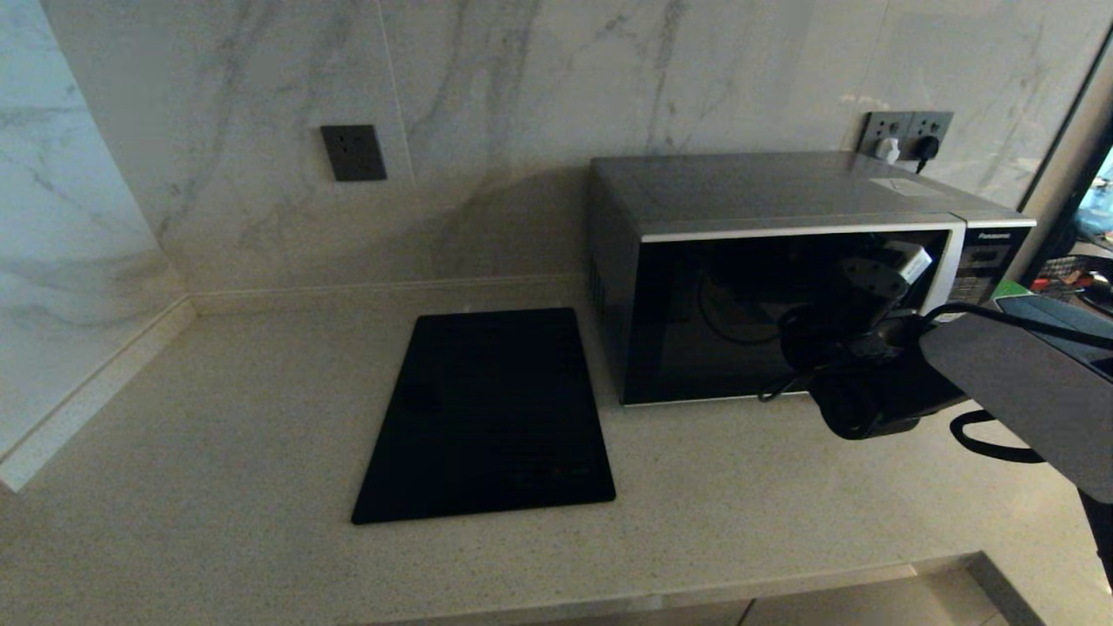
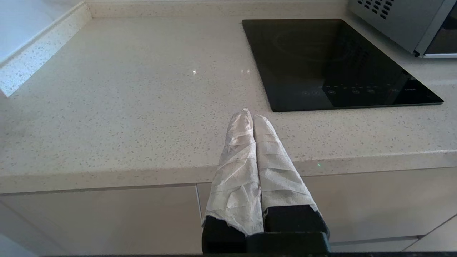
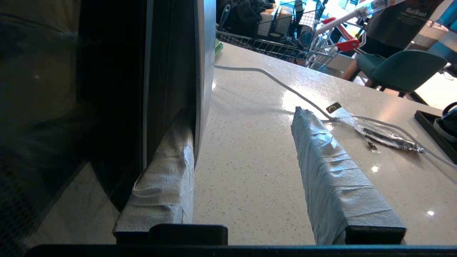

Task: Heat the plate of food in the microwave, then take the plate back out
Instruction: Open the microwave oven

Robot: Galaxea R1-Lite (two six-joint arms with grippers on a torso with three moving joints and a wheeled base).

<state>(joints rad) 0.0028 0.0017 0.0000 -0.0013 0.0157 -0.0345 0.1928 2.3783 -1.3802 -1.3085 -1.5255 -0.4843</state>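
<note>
The dark grey microwave (image 1: pixel 783 287) stands at the back right of the counter, its dark glass door looking closed. My right gripper (image 1: pixel 878 269) is up against the door's right side, open. In the right wrist view this gripper (image 3: pixel 242 114) has one wrapped finger (image 3: pixel 167 171) tucked behind the door's silver trim (image 3: pixel 205 71), while the other finger (image 3: pixel 335 171) stands apart over bare counter. The plate of food is out of view. My left gripper (image 2: pixel 250 114) is shut on nothing, parked low in front of the counter's edge.
A flat black slab (image 1: pixel 491 417) lies left of the microwave. To the microwave's right, a white cable (image 3: pixel 271 76) and a foil wrapper (image 3: pixel 385 134) lie on the counter (image 1: pixel 217 452). Chairs and a cluttered wire rack (image 3: pixel 285 28) stand beyond. Wall sockets (image 1: pixel 904 135) sit behind.
</note>
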